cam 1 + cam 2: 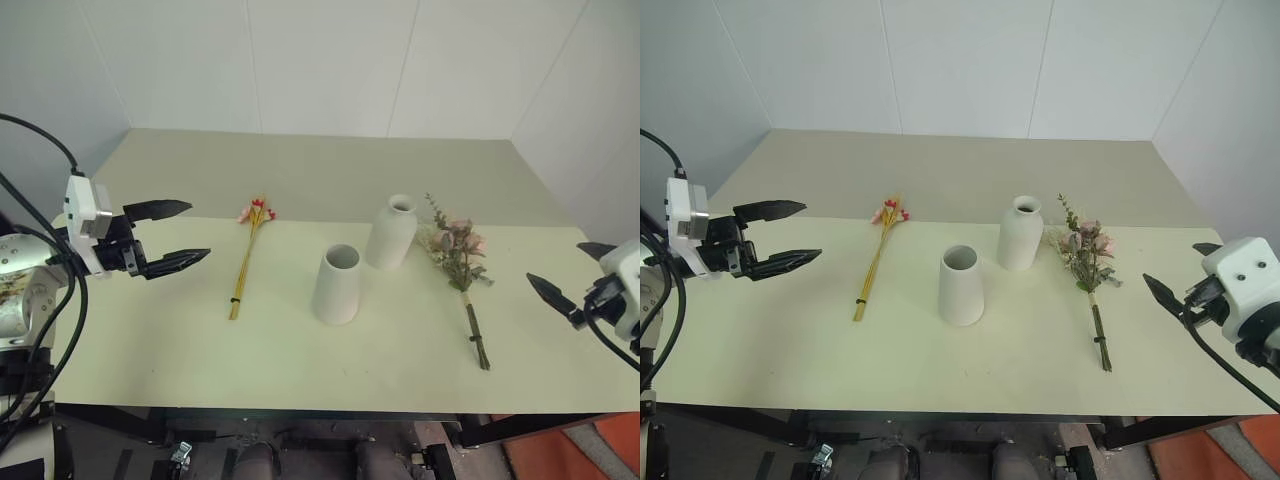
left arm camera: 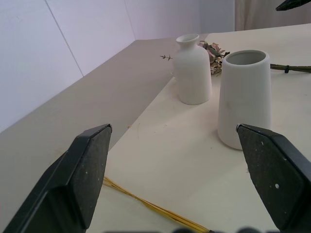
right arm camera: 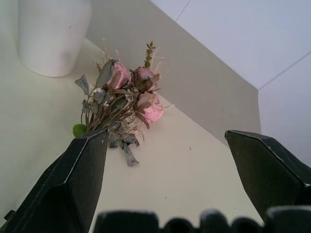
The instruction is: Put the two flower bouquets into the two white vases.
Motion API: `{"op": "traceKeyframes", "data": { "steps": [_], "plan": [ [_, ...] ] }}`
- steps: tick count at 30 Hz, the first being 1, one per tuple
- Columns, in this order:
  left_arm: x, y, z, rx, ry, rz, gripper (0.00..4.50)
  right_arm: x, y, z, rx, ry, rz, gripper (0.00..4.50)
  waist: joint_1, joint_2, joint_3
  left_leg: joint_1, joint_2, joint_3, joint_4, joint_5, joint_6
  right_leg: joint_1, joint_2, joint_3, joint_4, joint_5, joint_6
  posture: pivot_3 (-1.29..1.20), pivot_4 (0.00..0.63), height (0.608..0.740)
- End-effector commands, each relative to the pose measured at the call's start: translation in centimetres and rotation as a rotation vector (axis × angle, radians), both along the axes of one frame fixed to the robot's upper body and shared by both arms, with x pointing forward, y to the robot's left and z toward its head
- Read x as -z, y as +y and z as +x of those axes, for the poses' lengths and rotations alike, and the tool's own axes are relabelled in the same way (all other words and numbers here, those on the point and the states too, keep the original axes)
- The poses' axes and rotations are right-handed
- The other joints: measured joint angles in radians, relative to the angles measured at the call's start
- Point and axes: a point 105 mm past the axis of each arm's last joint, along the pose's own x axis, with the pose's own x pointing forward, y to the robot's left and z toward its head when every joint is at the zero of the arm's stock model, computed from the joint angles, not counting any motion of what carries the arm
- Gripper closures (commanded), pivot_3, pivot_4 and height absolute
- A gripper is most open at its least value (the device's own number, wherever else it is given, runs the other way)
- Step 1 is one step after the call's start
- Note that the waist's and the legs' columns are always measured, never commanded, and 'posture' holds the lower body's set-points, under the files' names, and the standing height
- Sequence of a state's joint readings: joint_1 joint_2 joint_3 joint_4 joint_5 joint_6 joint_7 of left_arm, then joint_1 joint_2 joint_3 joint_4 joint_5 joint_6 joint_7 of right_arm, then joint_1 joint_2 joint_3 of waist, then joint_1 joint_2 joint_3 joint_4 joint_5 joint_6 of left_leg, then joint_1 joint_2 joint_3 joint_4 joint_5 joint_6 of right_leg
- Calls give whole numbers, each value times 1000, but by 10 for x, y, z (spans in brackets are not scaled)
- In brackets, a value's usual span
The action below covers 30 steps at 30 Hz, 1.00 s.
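Lying flat, bouquets (image 1: 462,262) flank upright vases (image 1: 337,285).

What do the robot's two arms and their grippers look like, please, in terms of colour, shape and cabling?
Each gripper, the left gripper and the right gripper, has two matte black, wedge-shaped fingers tapering to points. The fingers are mounted on boxy white wrist housings with black fittings. Loose black cables loop from both wrists, and the left arm has a silver-grey joint casing.

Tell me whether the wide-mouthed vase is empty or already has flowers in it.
Empty. The wide-mouthed vase stands upright with a bare open mouth; both the straw bouquet and rose bouquet lie flat on the table.
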<state>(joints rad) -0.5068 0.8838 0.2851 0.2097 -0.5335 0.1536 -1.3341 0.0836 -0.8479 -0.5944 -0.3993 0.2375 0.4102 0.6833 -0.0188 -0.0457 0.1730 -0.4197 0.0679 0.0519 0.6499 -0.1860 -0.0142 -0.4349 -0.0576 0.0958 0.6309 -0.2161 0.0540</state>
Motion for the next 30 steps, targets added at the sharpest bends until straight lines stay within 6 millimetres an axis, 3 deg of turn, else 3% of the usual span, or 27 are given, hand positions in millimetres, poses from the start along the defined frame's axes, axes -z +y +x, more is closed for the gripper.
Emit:
{"op": "traceKeyframes", "data": {
  "steps": [1, 11, 14, 15, 26, 30],
  "plan": [
    [-13, 0, -3, -2, -60, 8, 37, -12, 1, -1, -2, -58, -84, 0, 0, 0, 0, 0, 0, 0, 0, 0, 0, 0, 0, 0, 0, 0, 0, 0, 150, 740],
    [-12, 0, -3, -3, -61, 6, 37, -14, 0, 0, 9, -35, 19, 0, 0, 0, 0, 0, 0, 0, 0, 0, 0, 0, 0, 0, 0, 0, 0, 0, 150, 740],
    [-12, 0, -3, -2, -60, 6, 37, -16, 1, 0, 13, -87, -108, 0, 4, -1, 0, 5, 7, 16, 0, 0, 0, -7, 2, 10, 1, 1, -10, 0, 150, 740],
    [-12, 0, -4, -2, -60, 5, 37, -16, 1, 1, 22, -93, -134, 0, 2, -1, -1, 3, 4, 13, -3, 0, 0, -4, 3, 10, 0, 0, -6, 0, 150, 740],
    [-12, -1, -4, -1, -65, 1, 37, -12, 5, 2, 9, -65, -101, 0, -3, -1, -1, 4, 1, 8, -2, 0, 0, -2, 3, 10, 1, 0, -2, 0, 150, 740],
    [-19, -13, -5, 70, -75, -27, 37, -15, 36, 11, -71, 87, 44, 0, -13, -1, -1, 5, 1, 8, -2, 0, 0, -1, 3, 10, 1, 0, -3, 0, 150, 740]
  ]
}}
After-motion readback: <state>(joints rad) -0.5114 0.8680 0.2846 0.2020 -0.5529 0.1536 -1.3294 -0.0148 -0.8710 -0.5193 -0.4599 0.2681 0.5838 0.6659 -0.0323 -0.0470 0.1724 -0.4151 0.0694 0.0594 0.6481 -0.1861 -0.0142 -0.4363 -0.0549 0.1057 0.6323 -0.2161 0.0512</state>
